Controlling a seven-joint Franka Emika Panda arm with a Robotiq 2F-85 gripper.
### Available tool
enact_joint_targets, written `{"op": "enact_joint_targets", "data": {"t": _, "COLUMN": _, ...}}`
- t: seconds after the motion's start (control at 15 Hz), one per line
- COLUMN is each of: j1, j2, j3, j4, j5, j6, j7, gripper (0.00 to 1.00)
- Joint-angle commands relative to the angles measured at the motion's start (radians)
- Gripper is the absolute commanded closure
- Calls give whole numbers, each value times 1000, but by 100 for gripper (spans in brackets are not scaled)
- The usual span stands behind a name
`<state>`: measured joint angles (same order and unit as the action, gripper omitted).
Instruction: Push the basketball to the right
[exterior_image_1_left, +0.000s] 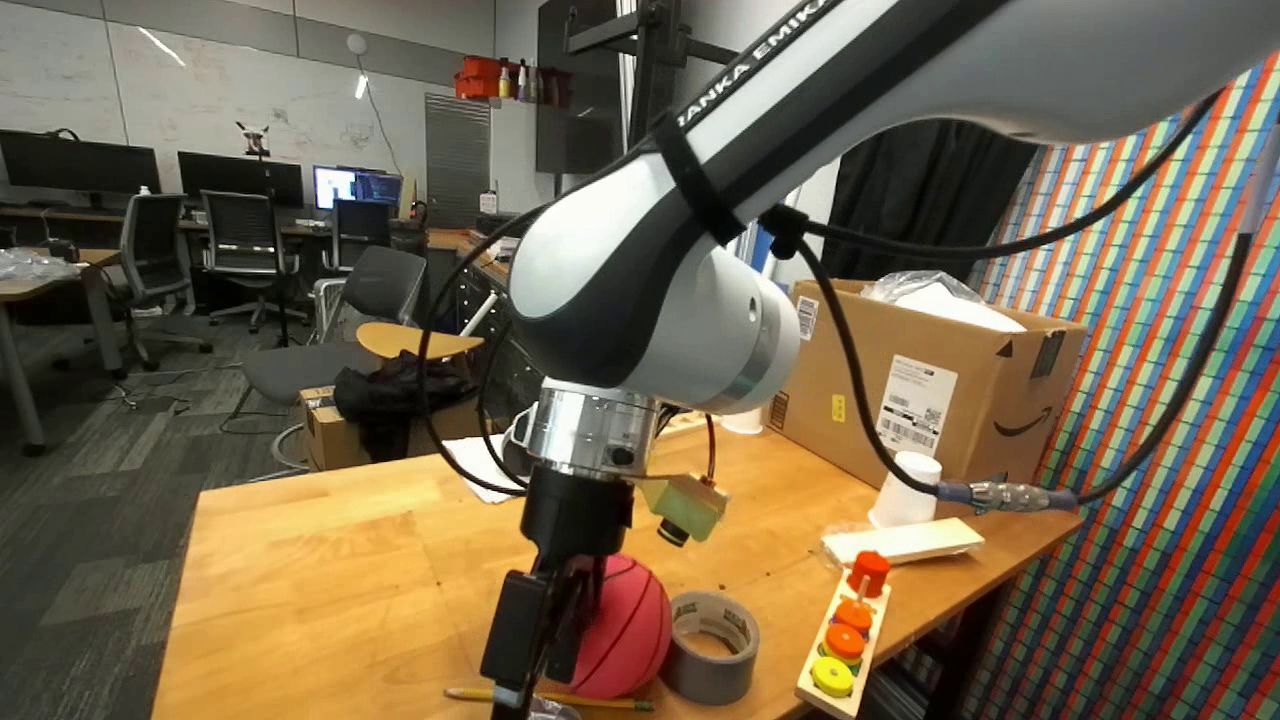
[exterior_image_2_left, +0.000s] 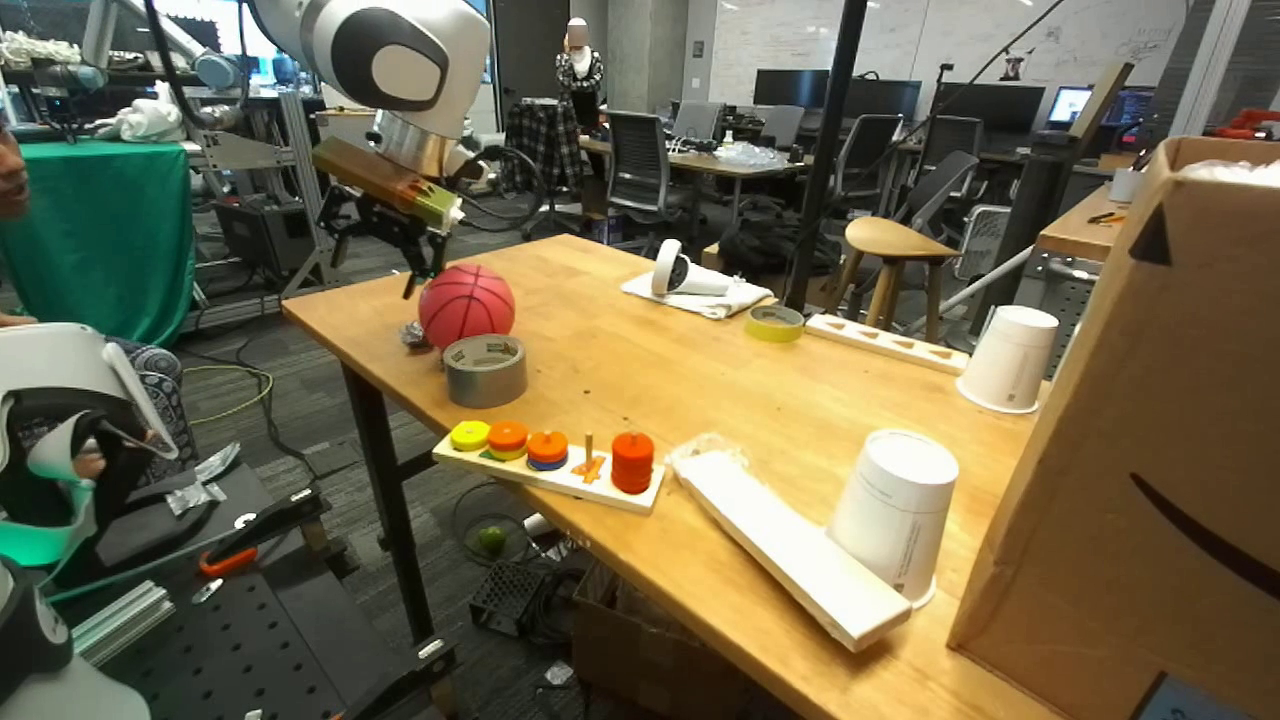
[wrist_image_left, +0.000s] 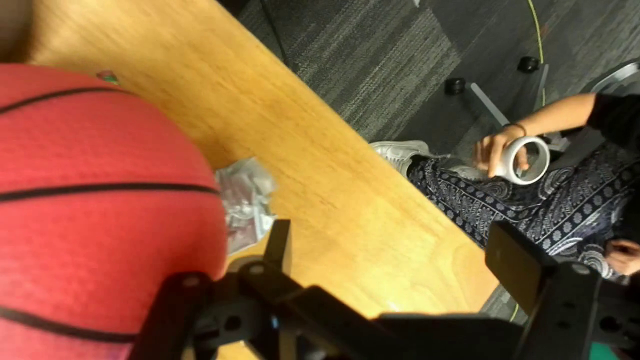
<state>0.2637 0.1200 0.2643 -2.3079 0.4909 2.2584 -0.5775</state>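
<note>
1. Tool (wrist_image_left: 392, 252): its fingers (wrist_image_left: 276, 245) stood well parted and held nothing; the surface (wrist_image_left: 345, 210) showed through the gap between them.
2. Ball (exterior_image_2_left: 467, 307): it rested on the surface outside that gap, beyond the finger at the left of the wrist view. In both exterior views it lay to the right of the tool as pictured, so a rightward push would presumably use that finger's outer face. Whether the two touched could not be told.
3. Tape roll (exterior_image_1_left: 710, 680): it stood just beside the ball, on the side away from the tool in an exterior view; a push that way would likely meet it. A crumpled wrapper (wrist_image_left: 245, 200) lay just beside the ball.
4. Differences: the wrist view showed the gap, whereas in an exterior view the tool hid part of the ball (exterior_image_1_left: 625, 630). A stacking toy (exterior_image_2_left: 547, 455) appeared in both exterior views only.
</note>
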Motion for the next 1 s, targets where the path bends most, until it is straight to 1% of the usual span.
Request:
{"op": "enact_joint_targets", "data": {"t": 0.0, "j1": -80, "j2": 49, "j3": -57, "j4": 59, "j5": -105, "j6": 7, "j7": 10, "gripper": 0}}
{"op": "enact_joint_targets", "data": {"t": 0.07, "j1": -105, "j2": 19, "j3": -85, "j4": 61, "j5": -176, "j6": -3, "j7": 27, "gripper": 0}}
{"op": "enact_joint_targets", "data": {"t": 0.13, "j1": -119, "j2": -41, "j3": -107, "j4": 50, "j5": -263, "j6": -10, "j7": 56, "gripper": 0}}
{"op": "enact_joint_targets", "data": {"t": 0.33, "j1": -171, "j2": -157, "j3": -165, "j4": 52, "j5": -461, "j6": -36, "j7": 93, "gripper": 0}}
{"op": "enact_joint_targets", "data": {"t": 0.53, "j1": -205, "j2": -311, "j3": -200, "j4": 16, "j5": -604, "j6": -27, "j7": 137, "gripper": 0}}
{"op": "enact_joint_targets", "data": {"t": 0.67, "j1": -205, "j2": -424, "j3": -199, "j4": -17, "j5": -651, "j6": -22, "j7": 184, "gripper": 0}}
{"op": "enact_joint_targets", "data": {"t": 0.73, "j1": -193, "j2": -468, "j3": -192, "j4": -26, "j5": -646, "j6": -46, "j7": 198, "gripper": 0}}
{"op": "enact_joint_targets", "data": {"t": 0.87, "j1": -166, "j2": -518, "j3": -178, "j4": -33, "j5": -628, "j6": -93, "j7": 215, "gripper": 0}}
{"op": "enact_joint_targets", "data": {"t": 0.93, "j1": -160, "j2": -530, "j3": -166, "j4": -34, "j5": -638, "j6": -119, "j7": 246, "gripper": 0}}
